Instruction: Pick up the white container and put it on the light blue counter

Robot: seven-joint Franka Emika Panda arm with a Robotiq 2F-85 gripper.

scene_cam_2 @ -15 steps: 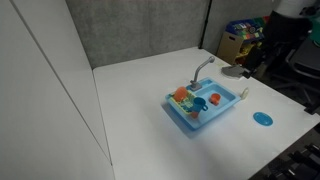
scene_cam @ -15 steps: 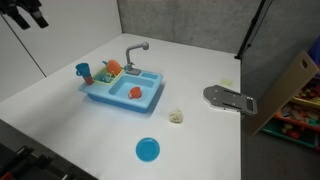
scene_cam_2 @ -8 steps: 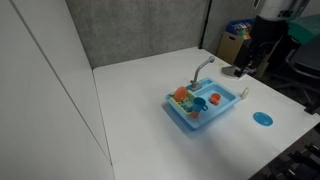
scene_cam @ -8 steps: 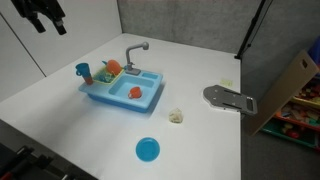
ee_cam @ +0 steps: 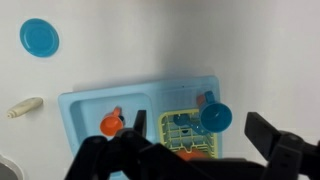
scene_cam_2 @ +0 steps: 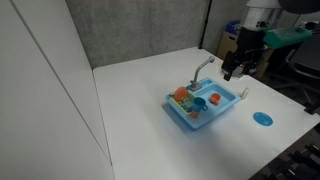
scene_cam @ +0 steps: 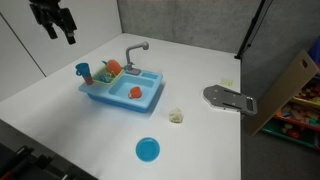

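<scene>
The white container (scene_cam: pixel 176 116) lies on the white table between the light blue counter (scene_cam: pixel 148 100) of the toy sink unit and a round blue disc (scene_cam: pixel 147 150). In the wrist view it is the small cream item (ee_cam: pixel 25 107) left of the sink unit (ee_cam: pixel 85 110). My gripper (scene_cam: pixel 60 22) hangs open and empty, high in the air; it also shows in an exterior view (scene_cam_2: pixel 237 64). In the wrist view the jaws (ee_cam: pixel 192 128) frame the sink's dish rack and a small blue cup (ee_cam: pixel 215 117).
A flat grey metal plate (scene_cam: pixel 230 99) lies near the table's edge, beyond the white container. The sink unit holds a grey faucet (scene_cam: pixel 135 50) and orange items (ee_cam: pixel 112 124). A cardboard box (scene_cam: pixel 285 90) and clutter stand off the table. A grey wall runs behind.
My gripper has travelled through the air toward the sink unit and now hangs above it, still open. Nothing on the table has moved.
</scene>
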